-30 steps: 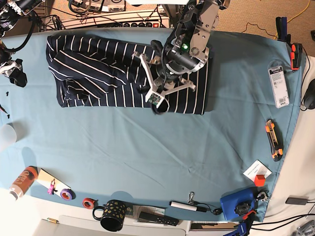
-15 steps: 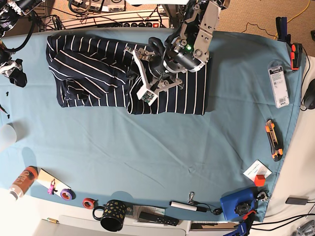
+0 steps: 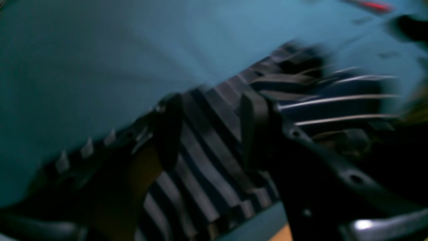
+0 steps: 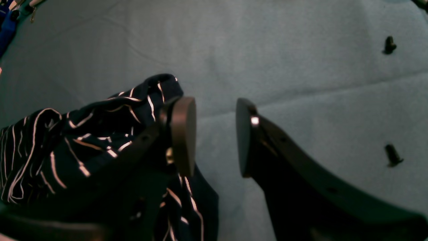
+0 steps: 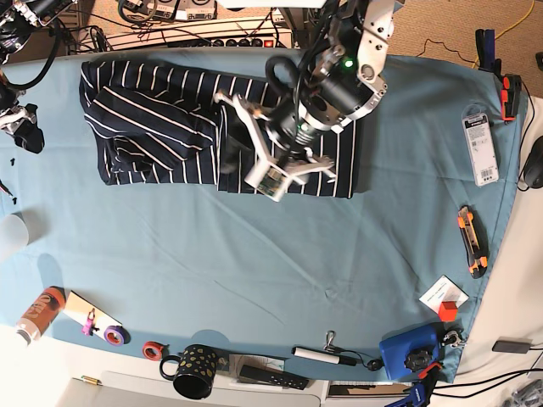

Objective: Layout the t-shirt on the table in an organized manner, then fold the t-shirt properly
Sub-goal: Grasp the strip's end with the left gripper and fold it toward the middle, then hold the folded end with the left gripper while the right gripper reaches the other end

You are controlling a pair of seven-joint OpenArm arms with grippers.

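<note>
I see the t-shirt (image 5: 170, 127) folded into a strip along the far side of the table (image 5: 254, 271). My left gripper (image 3: 209, 129) hangs over its middle, jaws parted with striped cloth showing between them, gripping nothing. My right gripper (image 4: 215, 134) sits off the shirt's end, jaws apart and empty over bare cloth. A spotted mug (image 5: 197, 371) stands at the near edge; its contents are hidden.

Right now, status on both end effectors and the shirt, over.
Left end effector open above the t-shirt, nothing held. Right end effector open, empty, at shirt's edge. Shirt partly folded on the table. Nothing blocking.
</note>
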